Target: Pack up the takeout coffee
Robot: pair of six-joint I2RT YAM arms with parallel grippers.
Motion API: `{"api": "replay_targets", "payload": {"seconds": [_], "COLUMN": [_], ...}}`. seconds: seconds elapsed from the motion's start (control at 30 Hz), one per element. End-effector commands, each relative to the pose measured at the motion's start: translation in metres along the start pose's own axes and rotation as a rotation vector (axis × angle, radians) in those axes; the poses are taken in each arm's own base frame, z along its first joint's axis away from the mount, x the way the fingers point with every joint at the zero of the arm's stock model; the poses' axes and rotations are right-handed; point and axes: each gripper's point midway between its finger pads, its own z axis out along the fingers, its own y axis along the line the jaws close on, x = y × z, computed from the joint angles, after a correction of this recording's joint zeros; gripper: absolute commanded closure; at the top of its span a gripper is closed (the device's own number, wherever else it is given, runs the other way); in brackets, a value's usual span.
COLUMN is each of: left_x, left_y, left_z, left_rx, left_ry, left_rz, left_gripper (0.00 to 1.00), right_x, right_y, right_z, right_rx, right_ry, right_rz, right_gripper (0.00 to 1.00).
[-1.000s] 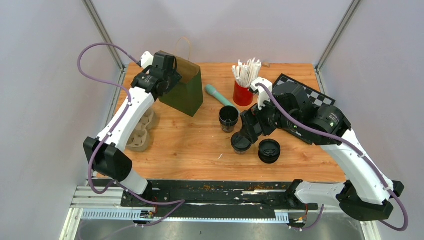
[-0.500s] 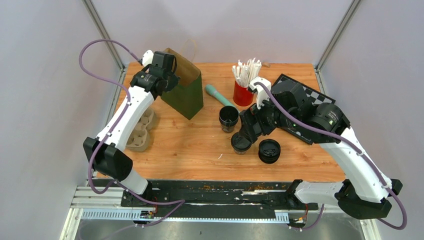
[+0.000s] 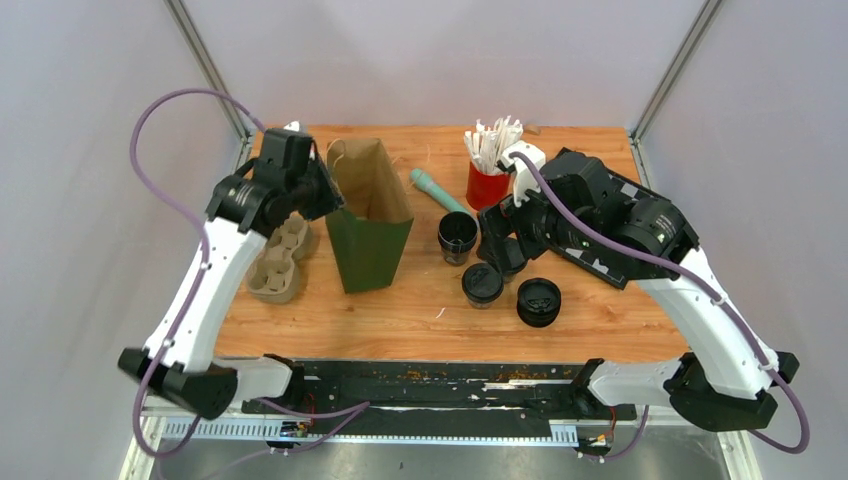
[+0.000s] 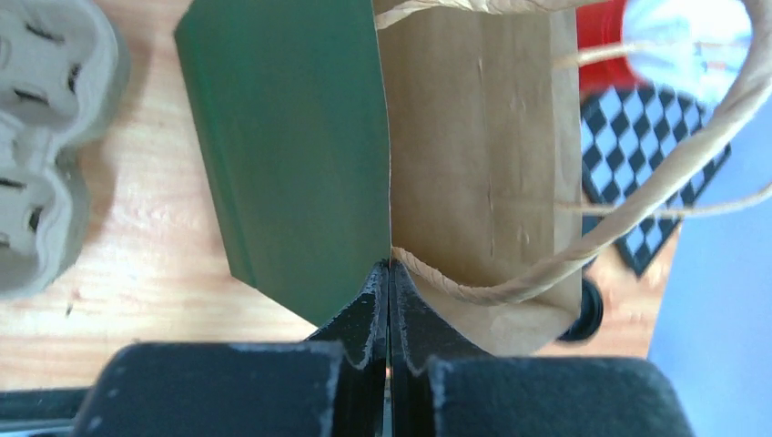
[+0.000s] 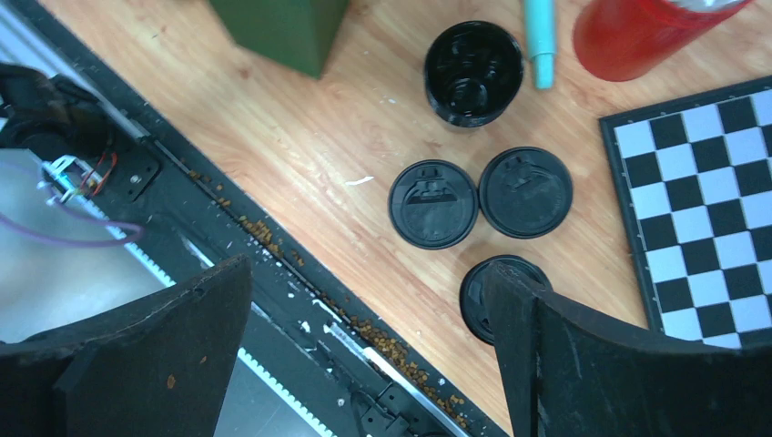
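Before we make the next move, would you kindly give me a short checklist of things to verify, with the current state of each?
1. Left gripper shut on the rim of the bag: ok.
2. Bag standing upright with its mouth open: ok.
3. Right gripper open and holding nothing: ok.
4. Lid fitted on the open cup: not ok; the lids lie beside it on the table.
5. Cups seated in the carrier: not ok; its pockets hold nothing.
6. Coffee inside the open cup: cannot tell; its inside looks plain black.
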Motion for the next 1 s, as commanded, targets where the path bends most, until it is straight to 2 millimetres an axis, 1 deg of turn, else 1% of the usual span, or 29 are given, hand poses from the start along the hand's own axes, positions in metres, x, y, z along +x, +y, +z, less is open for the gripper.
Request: {"api": "replay_targets", "payload": {"seconds": [0.0,0.07,0.1,0.17,0.23,0.3,0.4,0.5,0.6,0.8,0.97], "left_x": [0.044,0.062,0.074,0.087,0.097,0.105,0.105,0.101,0.101,0.116,0.116], "left_y": [-0.004,-0.021,-0.026,-0.037,-0.038,-0.033,-0.039,-0.048,-0.053,-0.046,-0.046], "left_z": [-0.030,-0.035,-0.035,-0.038,-0.038,-0.036,-0.040,-0.050,-0.058,-0.054,-0.054], "left_rx": [0.197,0.337,0.391,0.469,0.488,0.478,0.513,0.556,0.597,0.610,0.615], "left_ry": [0.113,0.158,0.189,0.212,0.231,0.259,0.274,0.273,0.277,0.318,0.326], "left_rz": [0.103,0.091,0.089,0.099,0.115,0.132,0.173,0.205,0.220,0.233,0.266], "left_gripper": [1.00,1.00,1.00,1.00,1.00,1.00,1.00,1.00,1.00,1.00,1.00], "right_x": [-0.033,-0.043,-0.045,-0.047,-0.047,-0.049,-0.049,-0.051,-0.053,-0.057,-0.053], "right_y": [-0.017,-0.019,-0.020,-0.020,-0.021,-0.020,-0.022,-0.021,-0.020,-0.020,-0.020], "right_z": [-0.004,-0.004,-0.003,0.004,0.006,0.005,0.007,0.011,0.014,0.018,0.021], "right_rx": [0.113,0.129,0.136,0.140,0.146,0.147,0.157,0.156,0.149,0.148,0.143], "right_ry": [-0.094,-0.102,-0.102,-0.091,-0.078,-0.083,-0.105,-0.122,-0.127,-0.134,-0.128], "right_rz": [0.035,0.037,0.035,0.026,0.033,0.048,0.067,0.079,0.089,0.078,0.073], "right_gripper": [0.02,0.02,0.02,0.02,0.02,0.02,0.02,0.02,0.02,0.02,0.02]}}
